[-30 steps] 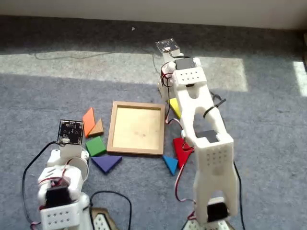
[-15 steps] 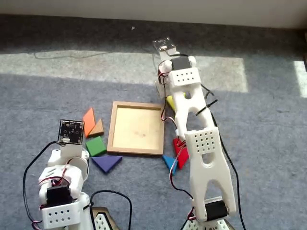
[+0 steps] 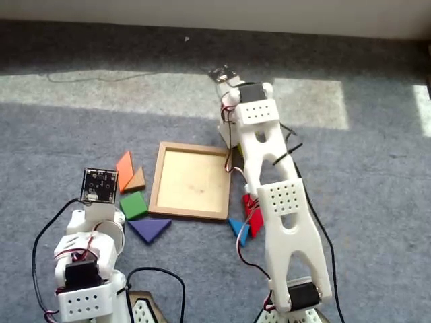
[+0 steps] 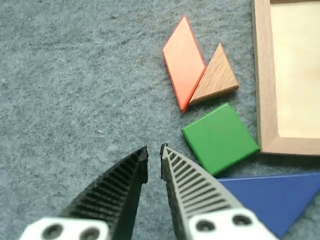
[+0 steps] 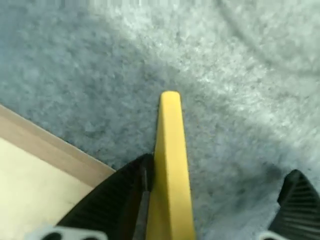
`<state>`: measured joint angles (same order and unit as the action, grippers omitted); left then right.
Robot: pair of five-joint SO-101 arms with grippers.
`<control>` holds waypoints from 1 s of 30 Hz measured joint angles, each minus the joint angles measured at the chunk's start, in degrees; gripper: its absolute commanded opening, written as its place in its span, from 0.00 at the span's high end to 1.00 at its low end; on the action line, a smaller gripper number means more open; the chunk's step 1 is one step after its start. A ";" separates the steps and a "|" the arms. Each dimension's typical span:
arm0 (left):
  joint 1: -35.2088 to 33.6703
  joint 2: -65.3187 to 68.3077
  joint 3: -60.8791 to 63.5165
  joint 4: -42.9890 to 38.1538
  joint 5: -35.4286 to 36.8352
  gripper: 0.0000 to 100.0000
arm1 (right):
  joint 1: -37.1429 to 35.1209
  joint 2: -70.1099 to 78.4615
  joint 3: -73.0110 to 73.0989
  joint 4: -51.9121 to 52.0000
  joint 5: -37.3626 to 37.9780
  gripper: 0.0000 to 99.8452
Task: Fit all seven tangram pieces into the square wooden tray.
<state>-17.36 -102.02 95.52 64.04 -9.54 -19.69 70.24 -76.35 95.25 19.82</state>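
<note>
The square wooden tray (image 3: 190, 146) lies empty on the carpet. To its left lie an orange parallelogram (image 3: 124, 170), a wooden triangle (image 3: 137, 180), a green square (image 3: 134, 205) and a large blue triangle (image 3: 149, 229). A small blue triangle (image 3: 239, 230) and a red triangle (image 3: 253, 214) lie at its near right corner. My right gripper (image 5: 220, 170) is open just outside the tray's far right corner (image 5: 55, 150). A yellow piece (image 5: 170, 165) stands on edge against one finger; the other finger is well apart. My left gripper (image 4: 153, 150) hangs slightly open over bare carpet, close to the green square (image 4: 220, 137).
The right arm (image 3: 276, 195) stretches along the tray's right side, over the red triangle. Cables trail across the carpet behind the tray and beside both bases. A sunlit strip crosses the far carpet, with open floor left of the pieces.
The right arm has lowered, with its wrist over the tray's far right corner; it now covers the yellow piece from above. The left arm has kept still.
</note>
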 measured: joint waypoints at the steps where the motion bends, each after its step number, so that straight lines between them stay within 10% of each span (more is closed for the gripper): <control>1: 0.00 0.00 0.00 0.00 0.00 0.92 | 0.00 0.00 0.00 0.35 0.44 0.62; 30: 0.00 0.00 0.00 0.00 0.00 0.92 | 3.34 -0.09 -0.70 4.04 1.23 0.92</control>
<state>-17.36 -102.02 95.52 64.04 -9.54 -16.35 70.15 -77.05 99.30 21.05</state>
